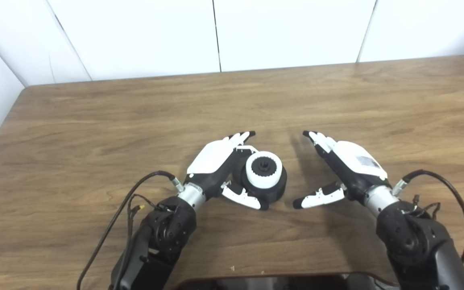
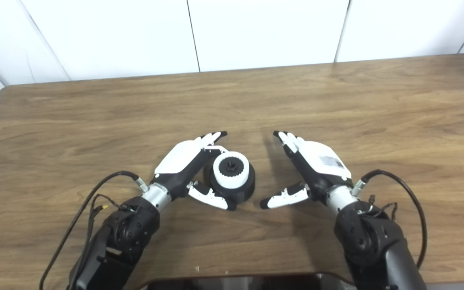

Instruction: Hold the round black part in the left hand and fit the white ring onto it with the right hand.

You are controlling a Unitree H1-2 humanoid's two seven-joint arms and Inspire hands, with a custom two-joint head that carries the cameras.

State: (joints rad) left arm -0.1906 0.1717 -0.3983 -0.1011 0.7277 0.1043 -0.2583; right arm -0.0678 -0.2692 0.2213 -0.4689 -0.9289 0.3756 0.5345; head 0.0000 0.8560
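The round black part [image 1: 274, 189] rests on the wooden table [image 1: 95, 133] near the front middle. The white ring [image 1: 263, 169] sits on top of it, around its black toothed hub. My left hand [image 1: 220, 169] lies just left of the part, fingers stretched out past its far side and thumb against its front left. The fingers are apart and not closed on it. My right hand [image 1: 336, 169] is open and empty on the table a short way right of the part, not touching it. The same layout shows in the right eye view, with the part [image 2: 240, 189] between the hands.
White wall panels [image 1: 216, 36] stand behind the table's far edge. A dark object [image 1: 264, 282] lies along the bottom edge of the picture. Black cables [image 1: 111, 225] run from both wrists.
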